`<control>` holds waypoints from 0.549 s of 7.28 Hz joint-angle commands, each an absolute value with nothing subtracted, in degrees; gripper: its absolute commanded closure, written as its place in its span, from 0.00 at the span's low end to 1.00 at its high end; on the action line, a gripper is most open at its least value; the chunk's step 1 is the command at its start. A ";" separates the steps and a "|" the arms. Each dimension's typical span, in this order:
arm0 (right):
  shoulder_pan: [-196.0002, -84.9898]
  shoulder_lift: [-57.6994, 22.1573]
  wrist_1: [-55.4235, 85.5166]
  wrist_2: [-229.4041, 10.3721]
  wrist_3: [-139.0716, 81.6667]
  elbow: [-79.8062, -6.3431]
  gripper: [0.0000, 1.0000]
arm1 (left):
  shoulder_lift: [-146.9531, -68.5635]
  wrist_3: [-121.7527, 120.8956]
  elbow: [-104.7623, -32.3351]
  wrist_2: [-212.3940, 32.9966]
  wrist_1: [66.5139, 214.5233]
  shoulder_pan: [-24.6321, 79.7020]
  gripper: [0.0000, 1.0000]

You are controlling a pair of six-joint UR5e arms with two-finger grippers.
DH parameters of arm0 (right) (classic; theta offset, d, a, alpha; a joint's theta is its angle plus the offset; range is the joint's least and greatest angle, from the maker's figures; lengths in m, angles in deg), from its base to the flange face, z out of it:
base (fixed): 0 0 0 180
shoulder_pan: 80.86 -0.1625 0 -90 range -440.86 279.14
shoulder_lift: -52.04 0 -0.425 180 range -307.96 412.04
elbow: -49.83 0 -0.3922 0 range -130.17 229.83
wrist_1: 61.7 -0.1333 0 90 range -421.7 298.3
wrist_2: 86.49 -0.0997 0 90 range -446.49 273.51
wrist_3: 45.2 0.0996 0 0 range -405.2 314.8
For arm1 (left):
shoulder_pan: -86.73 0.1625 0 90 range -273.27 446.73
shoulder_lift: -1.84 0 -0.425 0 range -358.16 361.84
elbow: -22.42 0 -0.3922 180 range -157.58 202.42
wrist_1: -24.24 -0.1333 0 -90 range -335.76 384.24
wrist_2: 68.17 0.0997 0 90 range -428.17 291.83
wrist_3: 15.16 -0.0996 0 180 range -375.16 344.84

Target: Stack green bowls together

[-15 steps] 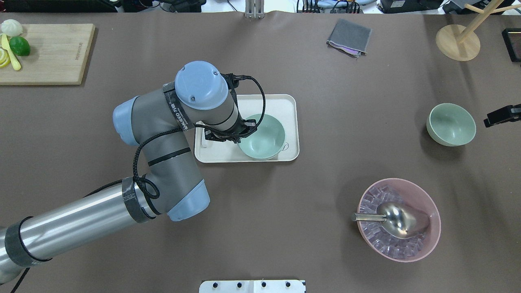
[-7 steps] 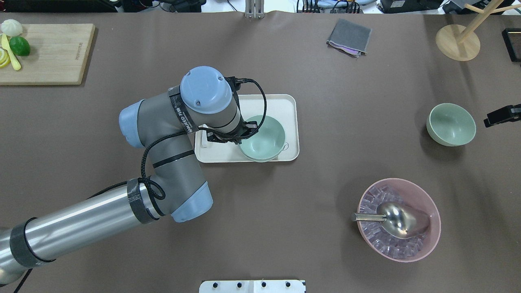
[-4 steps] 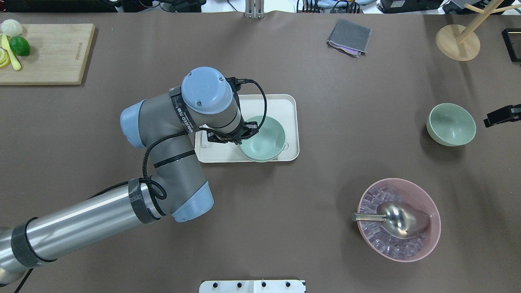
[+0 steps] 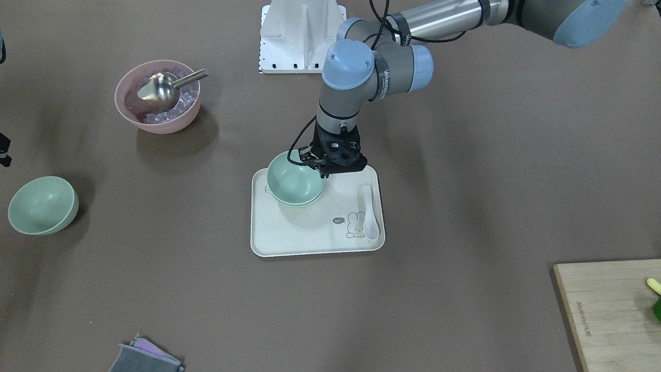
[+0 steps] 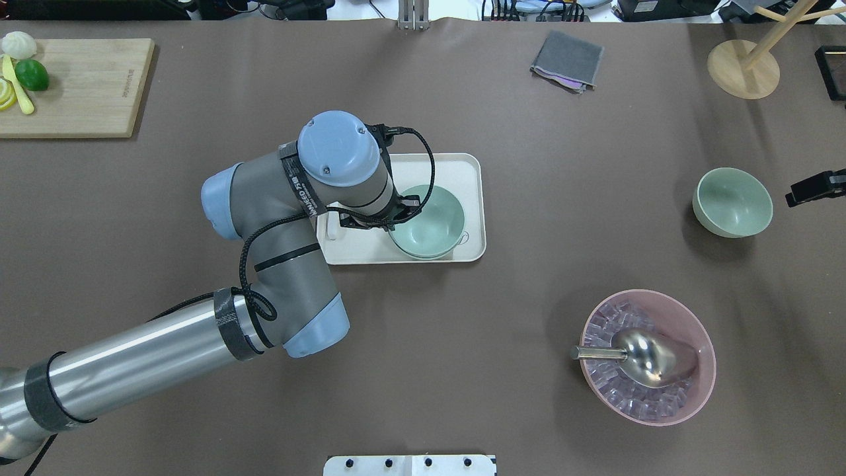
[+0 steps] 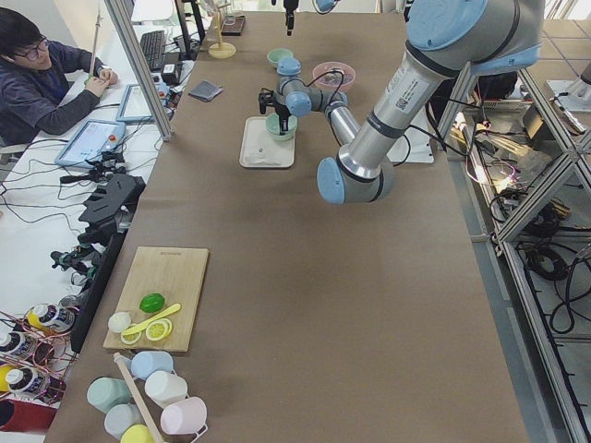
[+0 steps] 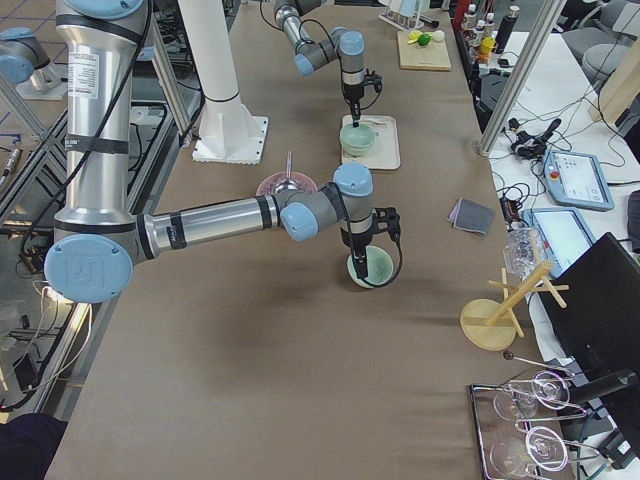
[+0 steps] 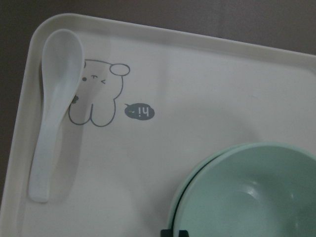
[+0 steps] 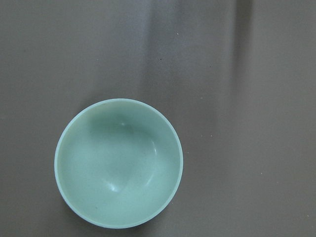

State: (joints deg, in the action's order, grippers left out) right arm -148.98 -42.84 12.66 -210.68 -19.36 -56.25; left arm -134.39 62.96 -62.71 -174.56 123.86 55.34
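My left gripper (image 4: 323,172) is shut on the rim of a green bowl (image 5: 428,219). That bowl sits nested in a second green bowl whose rim (image 4: 294,203) shows just below it, on the cream tray (image 5: 456,172). The left wrist view shows both rims (image 8: 207,173) and my fingertips (image 8: 175,233) at the bottom edge. The third green bowl (image 5: 732,201) stands alone on the table at the right, also in the right wrist view (image 9: 118,163). My right gripper (image 7: 362,243) hangs above it; I cannot tell whether it is open.
A white spoon (image 4: 369,212) lies on the tray. A pink bowl (image 5: 706,373) with ice and a metal scoop (image 5: 651,357) stands front right. A cutting board (image 5: 79,86) is far left, with a grey cloth (image 5: 567,59) and a wooden stand (image 5: 743,69) at the back.
My left gripper has lowered the held green bowl into the green bowl on the tray. The arm shifted slightly right. The right arm and third bowl have not moved.
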 commanded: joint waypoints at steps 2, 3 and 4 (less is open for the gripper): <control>-148.98 -42.80 12.66 -210.68 -19.36 -56.25 0.00 | -134.39 62.71 -62.75 -174.43 124.08 55.35 1.00; -148.98 -42.80 12.66 -210.68 -19.36 -56.25 0.00 | -134.39 62.45 -62.75 -174.51 124.17 55.27 0.89; -148.98 -42.80 12.66 -210.68 -19.36 -56.25 0.00 | -134.31 62.36 -62.92 -174.51 124.17 55.27 0.63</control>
State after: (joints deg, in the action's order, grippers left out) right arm -148.98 -42.80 12.66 -210.68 -19.36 -56.25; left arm -134.39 62.53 -62.80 -174.48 124.14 55.31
